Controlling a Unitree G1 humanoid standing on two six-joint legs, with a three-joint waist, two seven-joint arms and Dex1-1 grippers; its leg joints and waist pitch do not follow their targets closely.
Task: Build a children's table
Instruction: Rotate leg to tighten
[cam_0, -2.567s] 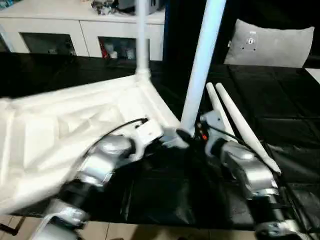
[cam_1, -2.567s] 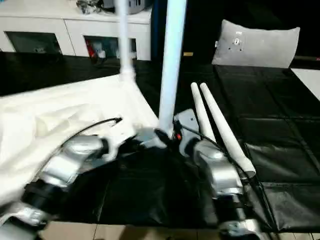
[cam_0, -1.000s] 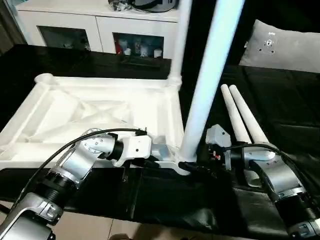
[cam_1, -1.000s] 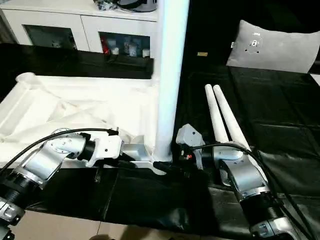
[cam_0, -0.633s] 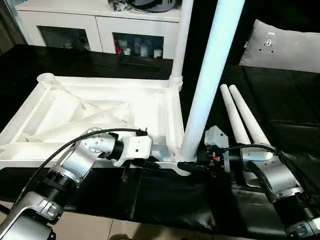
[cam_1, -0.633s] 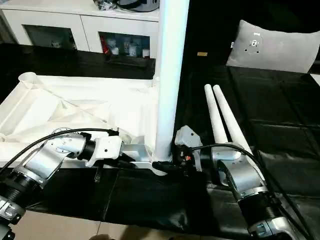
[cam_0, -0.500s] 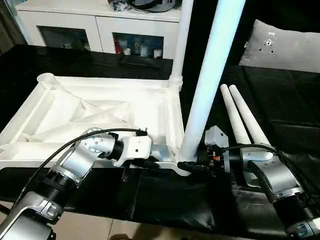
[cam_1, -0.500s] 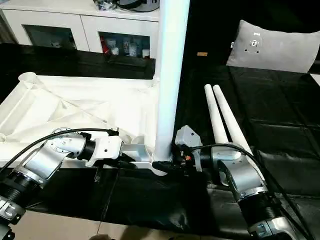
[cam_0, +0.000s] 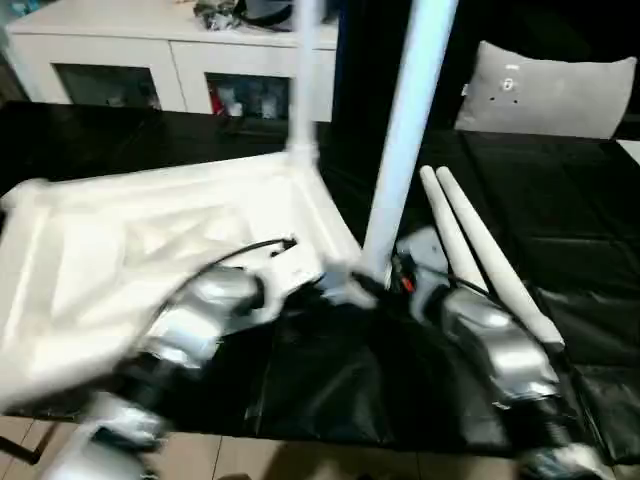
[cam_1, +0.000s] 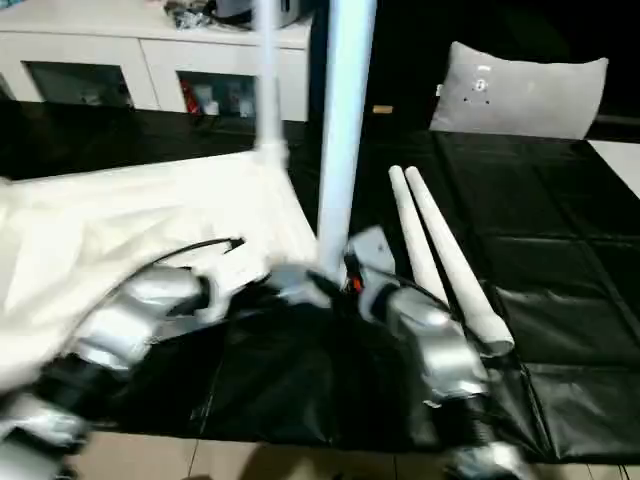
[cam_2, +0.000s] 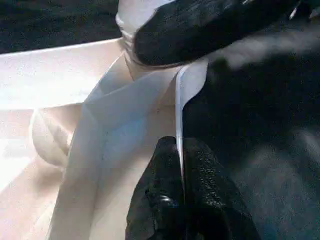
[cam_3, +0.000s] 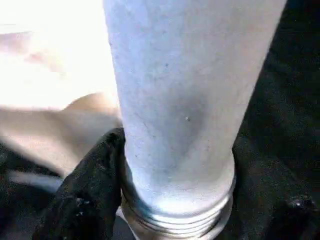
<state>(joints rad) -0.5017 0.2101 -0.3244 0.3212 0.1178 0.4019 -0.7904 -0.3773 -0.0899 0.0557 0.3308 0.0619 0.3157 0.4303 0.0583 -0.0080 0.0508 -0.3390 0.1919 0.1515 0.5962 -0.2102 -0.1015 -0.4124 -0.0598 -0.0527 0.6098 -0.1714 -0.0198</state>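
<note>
The children's table lies upside down: its white ribbed top is skewed on the black work table. One leg stands in the far corner socket. A second leg stands upright at the near right corner. My left gripper is shut on the top's thin rim right beside that corner. My right gripper is closed around the base of the upright leg, one black finger pressed against it. Two loose legs lie side by side to the right.
The black-covered work table runs on to the right. Its front edge is close below my forearms. A grey cushion lies at the back right. A white cabinet stands behind the table.
The view has shifted. The top has also swung from square to skewed, its left end nearer the front edge. Both grippers stay at the near right corner.
</note>
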